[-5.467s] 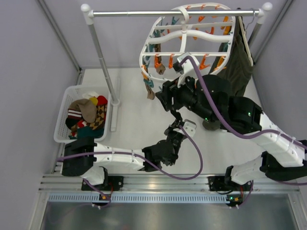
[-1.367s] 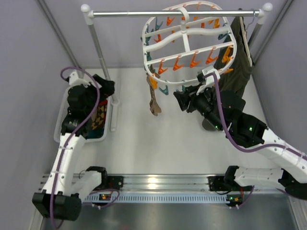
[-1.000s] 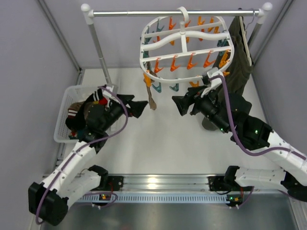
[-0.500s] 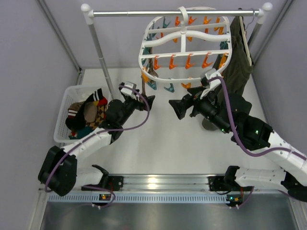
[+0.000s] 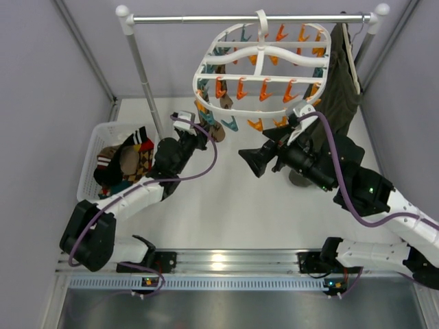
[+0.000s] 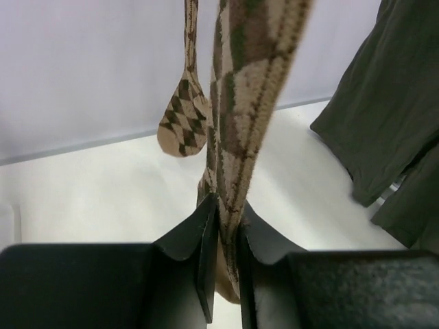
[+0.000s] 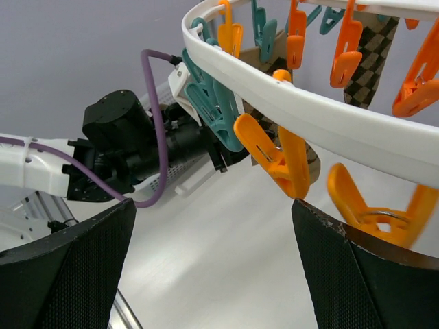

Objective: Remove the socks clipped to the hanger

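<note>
The left gripper (image 6: 226, 229) is clamped on the argyle sock (image 6: 245, 103) at its lower end, its length running straight up to the hanger (image 7: 309, 113) above, while the right gripper (image 5: 249, 159) hangs spread open beside.

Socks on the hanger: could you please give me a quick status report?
Left end effector shut on hanging argyle sock. Right end effector open, empty, below hanger ring. Second argyle sock hangs beside, untouched. No obstruction seen.
</note>
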`<state>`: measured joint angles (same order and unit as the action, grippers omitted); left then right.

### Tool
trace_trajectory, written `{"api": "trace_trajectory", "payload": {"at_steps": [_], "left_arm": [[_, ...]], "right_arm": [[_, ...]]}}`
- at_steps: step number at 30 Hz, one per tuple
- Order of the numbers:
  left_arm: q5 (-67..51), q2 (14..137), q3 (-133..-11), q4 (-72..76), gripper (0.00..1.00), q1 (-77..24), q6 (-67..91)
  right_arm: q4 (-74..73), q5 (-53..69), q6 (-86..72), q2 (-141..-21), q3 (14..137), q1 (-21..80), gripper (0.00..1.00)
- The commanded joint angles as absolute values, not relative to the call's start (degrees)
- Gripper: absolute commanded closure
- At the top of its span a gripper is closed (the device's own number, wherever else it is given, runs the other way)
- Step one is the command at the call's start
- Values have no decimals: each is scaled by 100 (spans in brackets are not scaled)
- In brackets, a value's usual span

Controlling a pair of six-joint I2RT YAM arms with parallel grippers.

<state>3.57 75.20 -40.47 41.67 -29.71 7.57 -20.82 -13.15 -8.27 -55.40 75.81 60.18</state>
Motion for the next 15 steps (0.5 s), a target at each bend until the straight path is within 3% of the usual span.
{"api": "trace_trajectory", "payload": {"at_steps": [1,3,5,10,15], "left_arm": [[483,7576,-4315,4658,81,-3032,703],[518,7585,-4342,4658,87,-3050,712],[571,7585,-4359,4649,100,-3067,721],[1325,7252,-4158,4649,100,-3339,677],[2704,6681,-3780,4649,100,-4288,335]], "right_arm": [[-2021,-1055,-932,-5370,7787,5959,9],[-2056,-985,-949,-5370,7813,5959,9],[-2057,-844,-975,-5361,7840,5959,9],[-1943,-178,-1177,-5195,7822,5959,8],[-1881,430,-1327,-5063,7989,5959,2]]}}
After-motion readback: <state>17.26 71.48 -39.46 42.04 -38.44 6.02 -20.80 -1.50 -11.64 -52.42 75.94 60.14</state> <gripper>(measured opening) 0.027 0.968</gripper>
